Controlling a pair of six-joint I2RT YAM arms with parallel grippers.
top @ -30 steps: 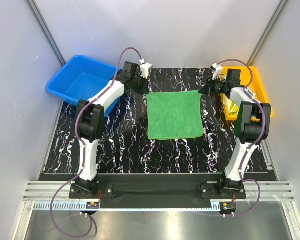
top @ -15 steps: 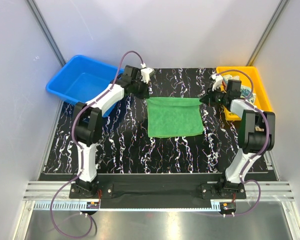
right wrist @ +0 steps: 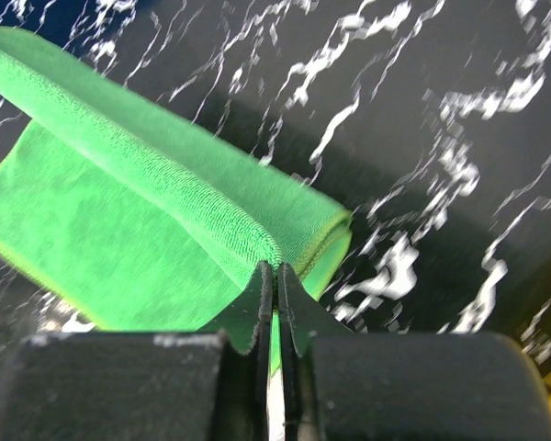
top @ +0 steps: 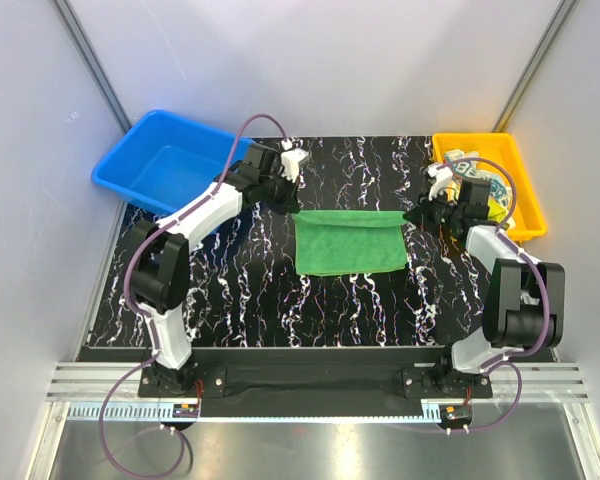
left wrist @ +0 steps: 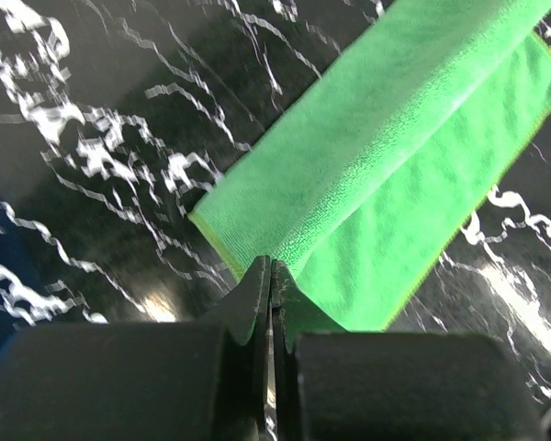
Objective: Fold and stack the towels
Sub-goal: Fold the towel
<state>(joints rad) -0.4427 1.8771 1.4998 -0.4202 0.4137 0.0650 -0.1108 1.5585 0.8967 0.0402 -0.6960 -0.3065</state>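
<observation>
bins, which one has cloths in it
The orange bin on the right: bunched cloths lie inside it. The blue bin on the left shows only its bare floor.

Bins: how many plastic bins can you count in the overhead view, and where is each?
2. The blue bin sits at the far-left corner of the table; the yellow bin sits at the far-right corner. No others show, and none seems hidden.
</observation>
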